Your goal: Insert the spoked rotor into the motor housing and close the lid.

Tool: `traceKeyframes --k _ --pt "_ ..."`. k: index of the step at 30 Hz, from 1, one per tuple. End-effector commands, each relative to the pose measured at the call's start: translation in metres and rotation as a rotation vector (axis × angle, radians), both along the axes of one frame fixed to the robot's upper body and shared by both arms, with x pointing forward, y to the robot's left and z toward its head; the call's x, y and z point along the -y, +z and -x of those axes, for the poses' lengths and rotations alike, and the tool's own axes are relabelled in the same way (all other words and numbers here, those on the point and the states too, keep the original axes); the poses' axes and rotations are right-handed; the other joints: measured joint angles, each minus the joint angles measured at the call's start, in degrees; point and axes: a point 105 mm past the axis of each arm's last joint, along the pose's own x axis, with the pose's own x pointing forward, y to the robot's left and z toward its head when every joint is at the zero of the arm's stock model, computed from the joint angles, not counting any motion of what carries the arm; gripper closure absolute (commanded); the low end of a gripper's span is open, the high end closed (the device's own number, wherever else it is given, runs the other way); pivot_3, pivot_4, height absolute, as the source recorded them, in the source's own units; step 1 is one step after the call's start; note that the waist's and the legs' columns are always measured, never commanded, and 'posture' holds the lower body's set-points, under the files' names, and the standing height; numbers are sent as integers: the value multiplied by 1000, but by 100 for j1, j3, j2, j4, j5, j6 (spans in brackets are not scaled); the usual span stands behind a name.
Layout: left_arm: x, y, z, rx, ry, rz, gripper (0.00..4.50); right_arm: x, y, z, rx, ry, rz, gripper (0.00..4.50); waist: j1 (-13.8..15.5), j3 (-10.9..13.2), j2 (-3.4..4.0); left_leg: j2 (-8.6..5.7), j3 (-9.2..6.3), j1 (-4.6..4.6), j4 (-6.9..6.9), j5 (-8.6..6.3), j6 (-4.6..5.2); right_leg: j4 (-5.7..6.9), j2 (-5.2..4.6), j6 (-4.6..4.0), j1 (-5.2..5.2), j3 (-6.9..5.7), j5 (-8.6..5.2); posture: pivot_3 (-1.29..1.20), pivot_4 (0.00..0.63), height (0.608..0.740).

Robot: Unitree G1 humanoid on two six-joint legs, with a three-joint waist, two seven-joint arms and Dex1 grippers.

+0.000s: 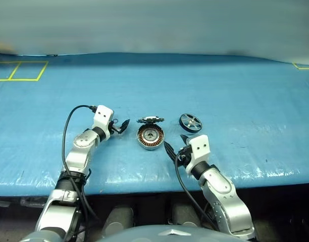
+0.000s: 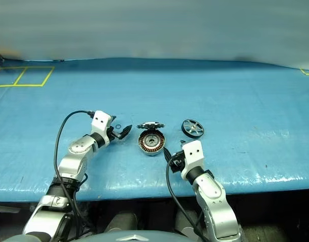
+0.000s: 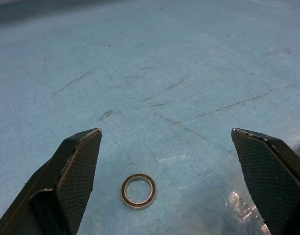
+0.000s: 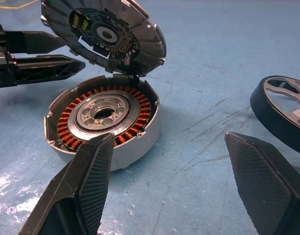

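Observation:
The motor housing (image 4: 135, 147), a silver cup ringed inside with copper windings, sits on the blue table with its lid (image 4: 106, 34) tilted up on the far rim, dark toothed underside facing me. The spoked rotor (image 1: 190, 122) lies at a tilt to the housing's right, a black ring with silvery spokes. My right gripper (image 4: 169, 137) is open just in front of the housing, between it and the rotor, holding nothing. My left gripper (image 1: 121, 126) is open at table height left of the housing, pointing forward past its far side, also holding nothing.
A small thin ring (image 3: 138, 191) lies on the table between the left gripper's fingers. Yellow tape lines (image 1: 23, 70) mark the far left of the blue table (image 1: 255, 101). The table's front edge (image 1: 275, 179) runs just behind my right wrist.

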Motion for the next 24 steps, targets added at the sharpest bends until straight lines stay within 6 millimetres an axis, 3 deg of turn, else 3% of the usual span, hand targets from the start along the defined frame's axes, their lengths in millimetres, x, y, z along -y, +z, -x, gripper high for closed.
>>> traceKeyframes --k 1,9,13,22,24 --pt "-7 -1 -5 -20 14 -34 0 -2 11 -1 48 -4 -18 726 -5 0 0 0 0 0 0 0 0 1 0 0 0 1 0 0 150 740" --pt "-24 -21 -1 -91 83 -101 0 -4 10 -2 38 1 -16 726 -6 0 -1 0 0 1 4 0 0 3 0 0 0 4 0 0 150 740" --pt "-24 -27 4 -130 90 -73 884 -4 10 -3 37 5 -12 687 -10 -1 -1 2 0 5 5 1 -2 6 1 0 -1 4 0 0 150 740" --pt "-27 -46 22 -231 102 -28 3848 -3 11 -5 41 2 -2 687 -17 -6 2 10 1 12 6 4 -7 8 8 -5 1 7 3 0 150 740" --pt "-27 -46 26 -233 95 -32 3852 -3 11 -4 42 3 0 687 -18 -8 5 11 2 20 5 4 -7 7 8 -5 1 7 3 0 150 740"
